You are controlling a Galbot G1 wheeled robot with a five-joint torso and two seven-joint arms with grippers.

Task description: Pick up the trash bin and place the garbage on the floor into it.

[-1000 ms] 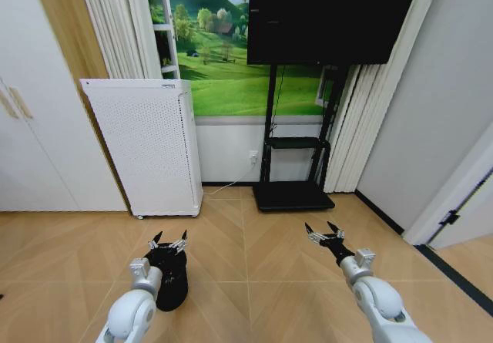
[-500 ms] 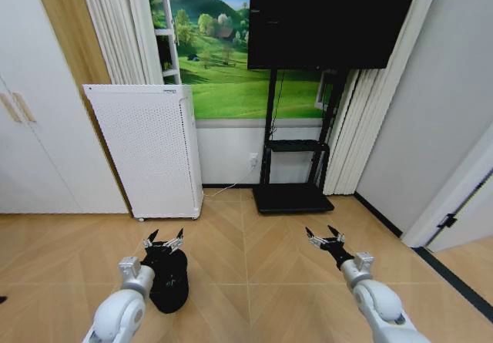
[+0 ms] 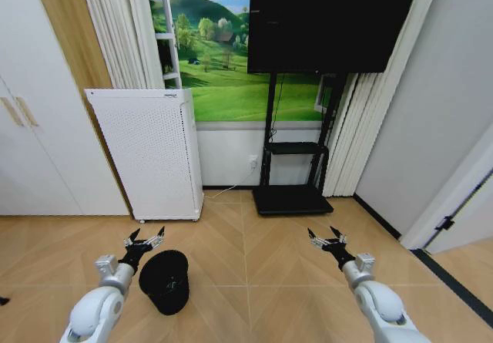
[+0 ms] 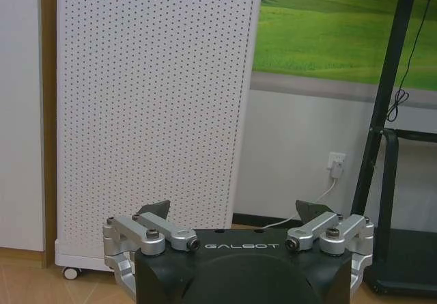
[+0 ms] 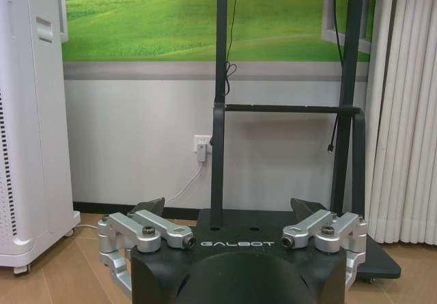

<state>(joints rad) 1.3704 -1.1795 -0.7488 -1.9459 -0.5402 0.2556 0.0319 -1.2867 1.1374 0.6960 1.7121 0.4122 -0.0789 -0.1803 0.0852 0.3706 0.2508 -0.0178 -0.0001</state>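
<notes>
While standing on the wood floor: holding position before a wall with a landscape mural.

Trash bin (image 3: 164,280): sitting upright on the herringbone floor (image 3: 254,281), black, round, mouth facing up; lying in front of the white perforated appliance (image 3: 148,152) and well apart from it.

Left gripper (image 3: 144,240): hovering just beside the bin, off its left rim and slightly beyond it; fingers spreading wide, gripping nothing; pointing toward the appliance, whose dotted panel (image 4: 150,99) is facing the left wrist camera.

Left gripper, wrist view (image 4: 240,212): showing both fingertips parted, with nothing between them.

Right gripper (image 3: 326,237): hanging above bare floor on the robot's right, well apart from the bin; fingers splayed, carrying nothing.

Right gripper, wrist view (image 5: 227,207): aiming at the black TV stand (image 5: 273,167), fingertips apart.

TV stand base (image 3: 293,196): resting against the wall, beyond the right gripper.

Television (image 3: 331,19): hanging dark above the stand.
</notes>
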